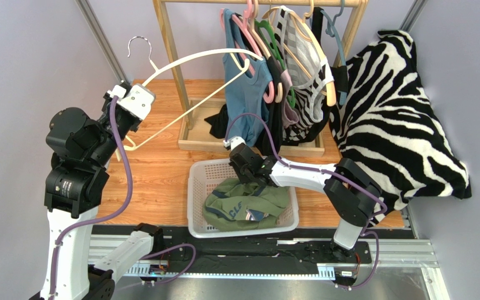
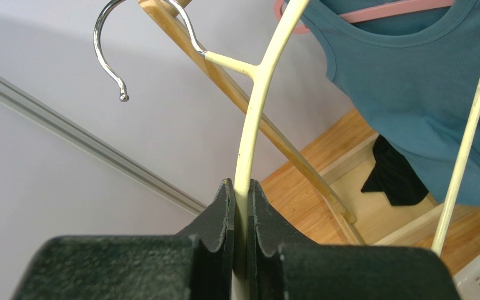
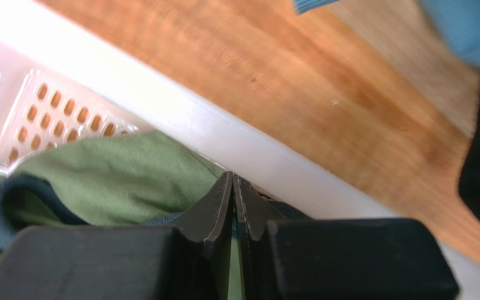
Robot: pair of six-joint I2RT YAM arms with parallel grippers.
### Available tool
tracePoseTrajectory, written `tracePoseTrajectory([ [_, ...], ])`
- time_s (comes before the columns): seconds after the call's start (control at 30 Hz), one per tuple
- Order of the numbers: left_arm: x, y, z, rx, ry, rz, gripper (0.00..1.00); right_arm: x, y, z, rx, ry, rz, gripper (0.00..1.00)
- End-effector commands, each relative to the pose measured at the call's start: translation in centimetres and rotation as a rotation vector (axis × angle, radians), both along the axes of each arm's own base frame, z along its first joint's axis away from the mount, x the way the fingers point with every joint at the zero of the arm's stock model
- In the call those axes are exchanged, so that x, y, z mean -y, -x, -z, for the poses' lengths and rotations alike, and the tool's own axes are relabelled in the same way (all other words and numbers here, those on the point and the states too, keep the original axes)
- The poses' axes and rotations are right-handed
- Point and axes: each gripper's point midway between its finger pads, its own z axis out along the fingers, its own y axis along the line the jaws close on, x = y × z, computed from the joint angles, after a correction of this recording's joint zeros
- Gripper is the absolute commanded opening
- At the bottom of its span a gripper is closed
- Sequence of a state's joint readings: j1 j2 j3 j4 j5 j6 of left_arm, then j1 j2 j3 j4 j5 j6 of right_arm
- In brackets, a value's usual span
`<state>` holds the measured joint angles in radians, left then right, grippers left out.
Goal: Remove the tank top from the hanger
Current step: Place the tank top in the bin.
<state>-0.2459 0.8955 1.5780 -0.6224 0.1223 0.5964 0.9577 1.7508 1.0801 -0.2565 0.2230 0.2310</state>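
Clamping the cream hanger [image 2: 258,112] tight between the closed fingers of the left tool [image 2: 240,187], and gripping it on one sloping arm just below the fork under the metal hook. Holding that hanger bare and tilted in the air, to the left of the wooden rack [image 1: 168,44], with the hook free of the rail and turned toward the wall. Reaching with the hanger's far end toward the teal top [image 1: 245,94] hanging on the rack, though not showing clearly whether touching it or just beside it.

Seeing the green tank top [image 1: 242,203] crumpled in the white basket [image 1: 194,200] on the wooden counter [image 1: 155,181], with navy trim showing, off the hanger and well apart from it.

Hovering low with the right tool [image 3: 232,184] at the far rim of the basket, with fingertips pressed together and closed. Showing nothing pinched between them in the wrist view. Sitting just beside the green fabric, right above one navy-edged fold.

Leaning the zebra-print cushion [image 1: 399,119] against the right wall, next to the rack and its other hung garments.
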Motion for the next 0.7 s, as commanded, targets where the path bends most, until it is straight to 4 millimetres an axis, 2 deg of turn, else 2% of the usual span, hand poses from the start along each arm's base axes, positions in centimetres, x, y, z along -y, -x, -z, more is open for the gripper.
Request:
tracePoseTrajectory([
  [0.0,-0.3,1.1,-2.6,0.069,0.03,0.0,0.0,0.5,-4.2,-2.0,0.107,-0.032,0.065,0.12],
  [0.27,-0.2,1.4,-2.4,0.063,0.02,0.008,0.0,1.6,-6.8,-3.2,0.13,-0.035,0.113,0.12],
  [0.43,0.1,1.5,-2.0,0.052,0.011,0.028,0.0,-0.2,-7.5,-4.4,0.138,-0.124,0.184,0.11],
  [0.47,0.1,1.5,-1.9,0.05,0.009,0.029,0.0,-0.8,-7.2,-4.3,0.135,-0.137,0.19,0.11],
  [0.5,0.1,1.6,-1.8,0.047,0.007,0.029,0.0,-2.3,-6.2,-4.5,0.146,-0.141,0.157,0.1],
  [0.53,0.0,1.6,-1.8,0.046,0.005,0.027,0.0,-2.7,-5.9,-4.6,0.171,-0.118,0.161,0.1],
  [0.57,0.1,1.7,-1.7,0.048,0.002,0.03,0.0,-3.9,-4.6,-4.0,0.178,-0.092,0.128,0.1],
  [0.63,0.0,1.9,-1.7,0.051,-0.003,0.031,0.0,-4.1,-3.8,-3.9,0.208,-0.047,0.135,0.09],
  [0.67,0.0,2.0,-1.6,0.05,-0.005,0.031,0.0,-4.8,-2.8,-3.9,0.219,-0.037,0.125,0.09],
])
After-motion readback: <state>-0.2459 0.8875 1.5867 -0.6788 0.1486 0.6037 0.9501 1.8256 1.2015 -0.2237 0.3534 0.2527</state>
